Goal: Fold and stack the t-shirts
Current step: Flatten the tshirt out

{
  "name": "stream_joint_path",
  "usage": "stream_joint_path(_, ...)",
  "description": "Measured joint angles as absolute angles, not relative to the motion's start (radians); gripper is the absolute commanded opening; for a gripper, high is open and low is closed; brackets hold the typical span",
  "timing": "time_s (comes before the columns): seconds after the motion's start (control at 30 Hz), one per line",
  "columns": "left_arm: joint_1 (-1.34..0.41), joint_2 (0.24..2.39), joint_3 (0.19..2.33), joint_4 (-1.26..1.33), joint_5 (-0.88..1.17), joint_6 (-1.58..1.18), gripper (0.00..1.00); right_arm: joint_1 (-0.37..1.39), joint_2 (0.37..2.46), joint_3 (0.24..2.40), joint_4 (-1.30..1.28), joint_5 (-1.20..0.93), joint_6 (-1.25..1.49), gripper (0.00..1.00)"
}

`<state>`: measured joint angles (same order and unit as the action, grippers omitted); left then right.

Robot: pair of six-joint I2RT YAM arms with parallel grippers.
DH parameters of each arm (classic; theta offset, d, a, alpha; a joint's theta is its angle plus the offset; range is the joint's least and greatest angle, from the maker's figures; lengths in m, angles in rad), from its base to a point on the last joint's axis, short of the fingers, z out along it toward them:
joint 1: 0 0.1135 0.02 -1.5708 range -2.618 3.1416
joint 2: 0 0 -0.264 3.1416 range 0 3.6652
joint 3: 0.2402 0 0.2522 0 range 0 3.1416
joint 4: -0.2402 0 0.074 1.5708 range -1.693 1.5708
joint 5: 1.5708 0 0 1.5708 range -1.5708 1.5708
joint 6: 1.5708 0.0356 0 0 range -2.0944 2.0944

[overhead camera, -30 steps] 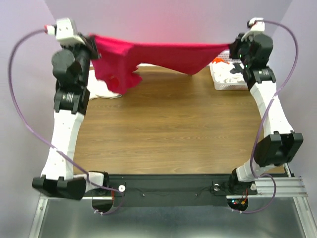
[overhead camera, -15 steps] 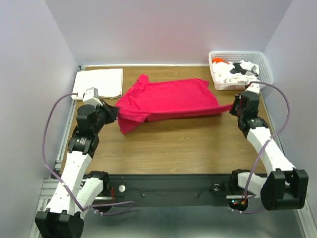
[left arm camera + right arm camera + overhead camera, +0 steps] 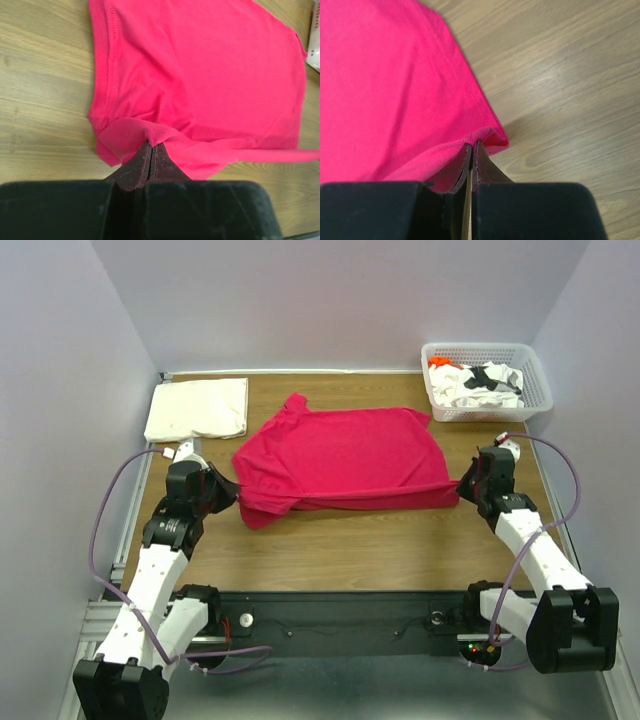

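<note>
Two arms reach forward over the wooden table [image 3: 360,540] in the top view, one at each end of the red shirt's near edge. The red shirt [image 3: 340,455] lies spread across the middle of the table, collar toward the far left, with its near edge pulled taut between the grippers. The left gripper [image 3: 232,492] pinches the near left corner, where the cloth is bunched and folded under. The right gripper [image 3: 462,483] pinches the near right corner. A folded cream shirt [image 3: 198,408] lies flat in the far left corner, apart from the red one. A white basket [image 3: 484,347] in the far right corner holds crumpled printed shirts [image 3: 475,383], white with black and a bit of orange.

From the left wrist, the left gripper [image 3: 151,145] has its fingers pressed together on a small peak of red cloth. The red shirt [image 3: 200,65] spreads out beyond it, its stitched hem running along the left, on the table [image 3: 40,100].

From the right wrist, the right gripper [image 3: 471,146] is likewise closed tight on the hem corner of the red shirt [image 3: 385,90]. Bare table [image 3: 560,75] fills the right side.
</note>
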<state>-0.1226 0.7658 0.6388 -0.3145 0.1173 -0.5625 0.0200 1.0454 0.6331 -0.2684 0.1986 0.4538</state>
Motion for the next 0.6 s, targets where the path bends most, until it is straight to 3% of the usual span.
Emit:
stream_joint_path(0.33,-0.123,0.822,0.681,-0.326,0.005,-0.526,0.00,0.020,1.138,0.699,-0.315,0.155,0.466,0.01)
stream_joint_path(0.5,-0.117,1.026,0.962,-0.294,-0.098,-0.429,0.00,0.020,1.333,1.024,-0.336,0.137,0.439,0.01)
stream_joint_path(0.6,-0.072,1.224,1.251,-0.287,-0.127,-0.360,0.00,0.021,1.470,1.304,-0.330,0.120,0.415,0.01)
